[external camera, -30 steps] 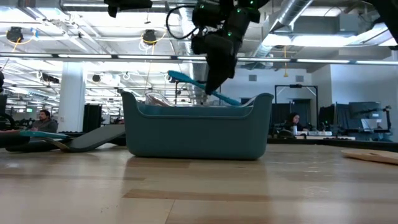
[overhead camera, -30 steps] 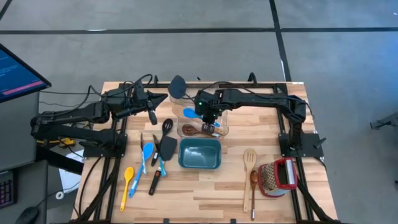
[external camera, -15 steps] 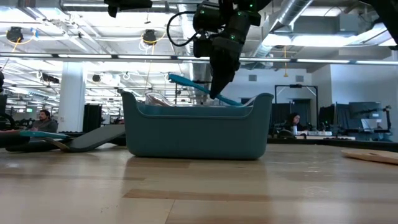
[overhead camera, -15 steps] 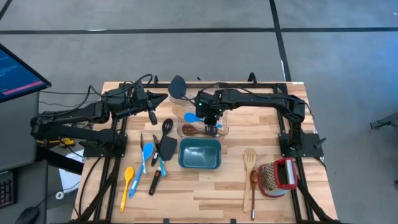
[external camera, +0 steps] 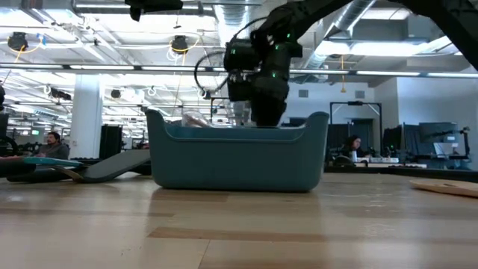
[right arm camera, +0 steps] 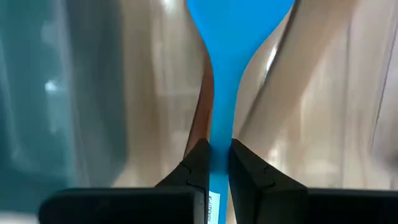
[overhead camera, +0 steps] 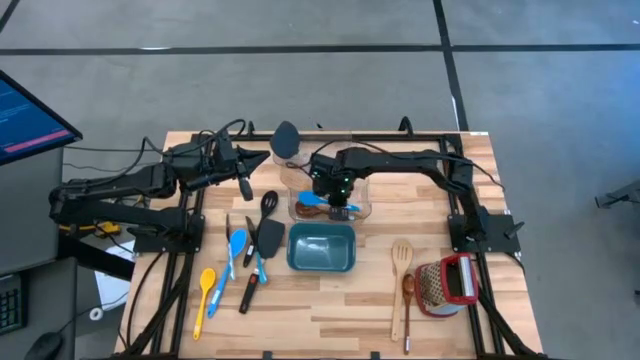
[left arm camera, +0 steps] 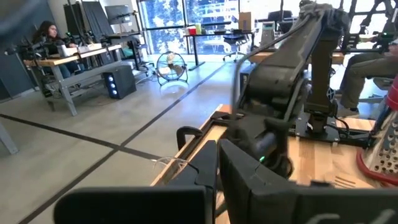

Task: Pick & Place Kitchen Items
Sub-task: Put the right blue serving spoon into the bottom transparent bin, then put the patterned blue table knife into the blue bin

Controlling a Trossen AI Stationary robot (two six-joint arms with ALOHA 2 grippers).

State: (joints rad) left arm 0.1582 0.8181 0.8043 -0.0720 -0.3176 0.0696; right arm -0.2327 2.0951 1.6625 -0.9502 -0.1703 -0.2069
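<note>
My right gripper is down inside a clear container at the table's middle, shut on a blue spoon. A brown wooden spoon lies under it in the container. In the low view the right gripper sits behind the teal bin, which hides the spoon. My left arm waits over the far left of the table. Other utensils lie flat on the table's left: a black slotted spoon, a black spatula, blue spoons and a yellow spoon. My right gripper pinches the blue spoon's handle between its two fingers. The handle runs forward along the fingers, with the bowl ahead of them. It comes from above, pointing down into the clear container. Whether the spoon rests on the container floor, I cannot tell.
The teal bin stands just near of the clear container. A pale slotted spatula, a brown spoon and a red grater lie at the near right. A dark rounded utensil head shows by the far edge.
My right gripper has gone down and a little toward the near edge, tipping steeper, into the clear container. The blue spoon, earlier tilted above the teal bin's rim in the low view, has sunk out of sight behind the bin. The gripper has stayed shut on it.
</note>
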